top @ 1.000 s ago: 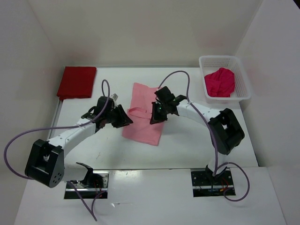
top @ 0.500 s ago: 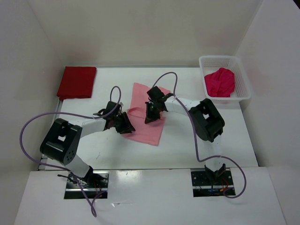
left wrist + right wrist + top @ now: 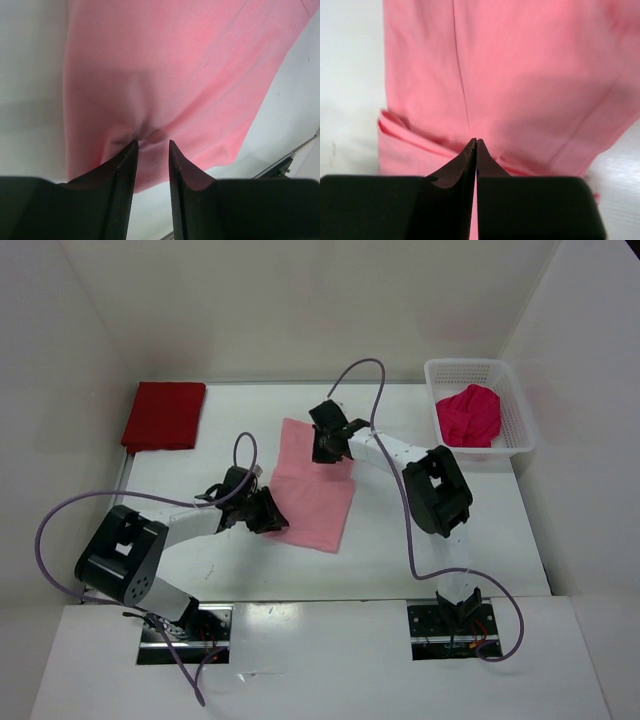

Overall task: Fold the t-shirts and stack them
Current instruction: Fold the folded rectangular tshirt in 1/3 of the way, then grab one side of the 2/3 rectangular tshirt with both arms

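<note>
The light pink t-shirt [image 3: 318, 498] lies spread at the table's middle. My right gripper [image 3: 325, 447] is over its far half; in the right wrist view my right gripper [image 3: 476, 141] is shut, its tips over the pink cloth [image 3: 520, 75] by a fold. My left gripper [image 3: 268, 512] is at the shirt's near left edge. In the left wrist view my left gripper [image 3: 152, 142] is narrowly open, with the pink shirt [image 3: 190, 65] puckered at its tips. The dark red t-shirt [image 3: 165, 416] lies folded at the far left. The magenta t-shirt [image 3: 470, 415] is bunched in the basket.
A white mesh basket [image 3: 520, 430] stands at the far right corner. White walls close in the back and both sides. Purple cables loop over both arms.
My right gripper has moved away from me over the pink shirt's far half, and the raised fold has flattened out. My left gripper has come down at the shirt's near left edge.
</note>
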Motion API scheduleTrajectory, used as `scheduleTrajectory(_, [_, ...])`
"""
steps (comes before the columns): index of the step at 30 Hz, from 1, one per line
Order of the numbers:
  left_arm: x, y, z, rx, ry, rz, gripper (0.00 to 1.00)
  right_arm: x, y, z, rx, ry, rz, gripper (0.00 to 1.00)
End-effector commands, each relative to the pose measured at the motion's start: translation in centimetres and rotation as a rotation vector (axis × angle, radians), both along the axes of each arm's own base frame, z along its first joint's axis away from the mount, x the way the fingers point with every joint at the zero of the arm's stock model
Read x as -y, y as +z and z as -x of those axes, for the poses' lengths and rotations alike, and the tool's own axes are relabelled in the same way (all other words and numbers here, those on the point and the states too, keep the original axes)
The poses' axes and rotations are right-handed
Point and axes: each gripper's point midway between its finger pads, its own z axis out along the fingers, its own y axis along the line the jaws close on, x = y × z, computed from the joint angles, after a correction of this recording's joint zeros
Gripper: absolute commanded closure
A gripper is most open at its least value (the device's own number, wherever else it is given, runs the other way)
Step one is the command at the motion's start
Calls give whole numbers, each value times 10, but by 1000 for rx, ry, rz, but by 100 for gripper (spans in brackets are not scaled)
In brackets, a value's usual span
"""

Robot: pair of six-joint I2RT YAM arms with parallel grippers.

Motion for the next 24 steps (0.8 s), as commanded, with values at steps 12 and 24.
scheduleTrajectory(12, [-43,51,7,61,91,-79,57,6,53,109,-95,137,-280,94])
scheduleTrajectory(24, [-66,5,19,-50,167,-92,58,33,-12,219,-312,42,-386,62])
